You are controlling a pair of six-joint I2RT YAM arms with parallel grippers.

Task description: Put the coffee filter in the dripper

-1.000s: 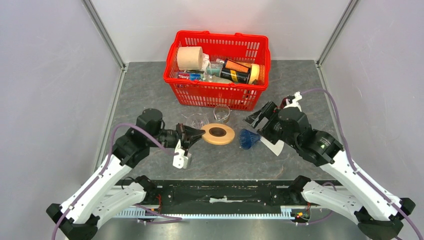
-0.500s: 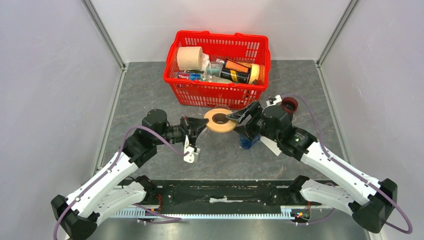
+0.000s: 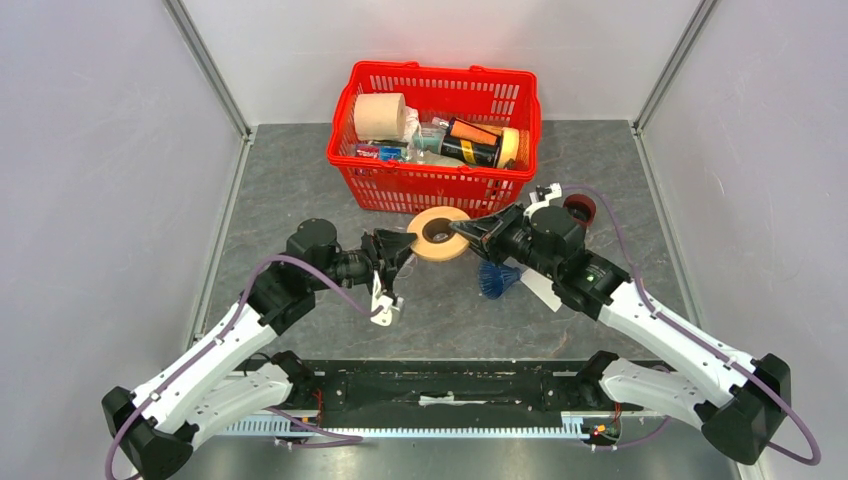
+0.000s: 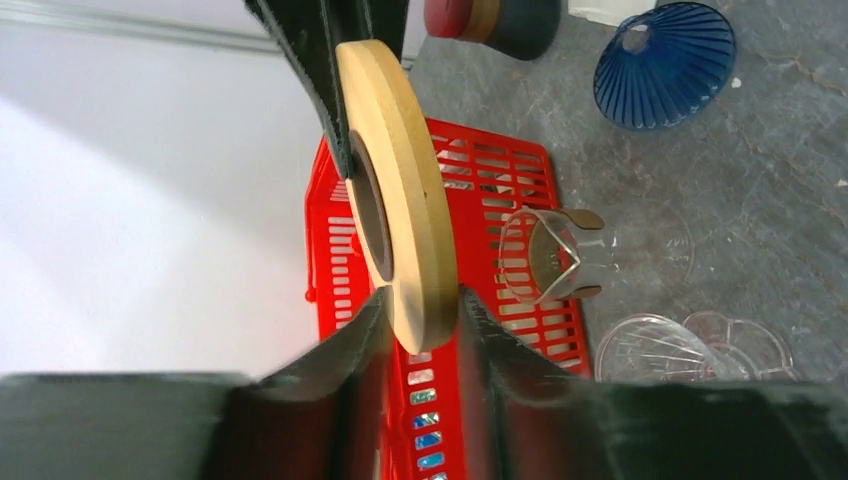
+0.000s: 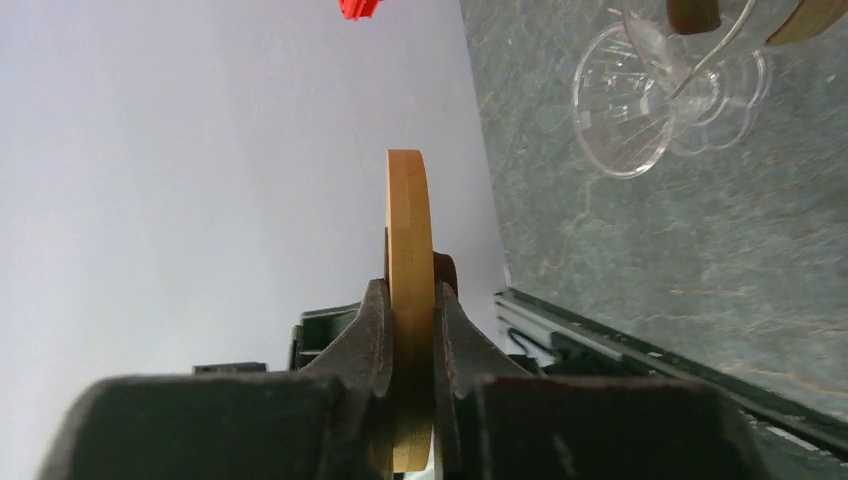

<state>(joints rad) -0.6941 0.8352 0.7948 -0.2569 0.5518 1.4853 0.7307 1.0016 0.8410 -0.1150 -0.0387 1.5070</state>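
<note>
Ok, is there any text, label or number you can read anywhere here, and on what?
No text is legible.
On the black can in the red basket: print too small to read.
On the small packets in the basket: print blurred.
On the wooden ring: no marking seen.
</note>
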